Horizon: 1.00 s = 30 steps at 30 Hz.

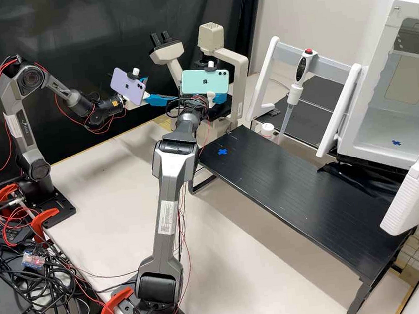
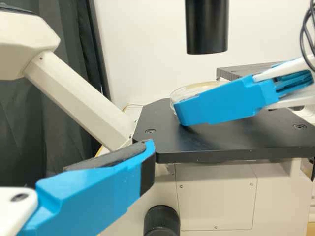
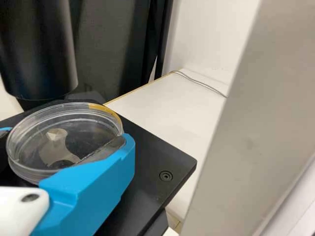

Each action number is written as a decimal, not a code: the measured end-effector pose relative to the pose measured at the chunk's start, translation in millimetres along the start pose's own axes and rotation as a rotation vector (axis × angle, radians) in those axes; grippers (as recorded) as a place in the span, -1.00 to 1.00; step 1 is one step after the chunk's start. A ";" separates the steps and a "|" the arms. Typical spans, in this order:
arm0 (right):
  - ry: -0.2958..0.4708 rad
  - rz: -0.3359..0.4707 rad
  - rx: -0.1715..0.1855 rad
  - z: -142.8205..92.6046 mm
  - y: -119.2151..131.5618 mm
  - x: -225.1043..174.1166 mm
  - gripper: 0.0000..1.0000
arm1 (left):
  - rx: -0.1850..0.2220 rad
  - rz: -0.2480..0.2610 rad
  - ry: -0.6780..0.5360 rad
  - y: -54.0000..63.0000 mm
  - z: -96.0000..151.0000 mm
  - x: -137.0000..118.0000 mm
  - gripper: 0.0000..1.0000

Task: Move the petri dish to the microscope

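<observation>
My left gripper [image 1: 161,89] stands open beside the microscope in the high view. One finger of my left gripper [image 2: 110,179] is visible in the left wrist view, in front of the stage with nothing against its pad. At the microscope [image 1: 211,29], my right gripper [image 1: 221,98] is partly behind its phone. The right wrist view has my right gripper [image 3: 65,137] open around the clear round petri dish [image 3: 64,115], a finger at either side, over the black stage [image 3: 147,157]. In the left wrist view a blue finger hides part of the petri dish [image 2: 194,90].
The microscope's black cylinder [image 2: 207,24] hangs above the stage, and its eyepiece tube [image 2: 78,96] slants beside it. A pipette [image 1: 294,85] on a stand, a black raised shelf [image 1: 293,193] and an open white chamber [image 1: 385,118] are further right.
</observation>
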 end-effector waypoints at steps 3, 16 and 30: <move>0.002 -0.001 0.000 -0.2 -0.1 0.0 1.00 | 0.000 0.000 0.000 0.0 0.0 0.0 1.00; 0.009 -0.039 0.000 7.3 -6.2 0.1 1.00 | 0.000 0.000 0.000 0.0 0.0 0.0 1.00; -0.027 -0.097 -0.027 18.3 7.4 -63.9 1.00 | 0.000 0.000 0.000 0.0 0.0 0.0 1.00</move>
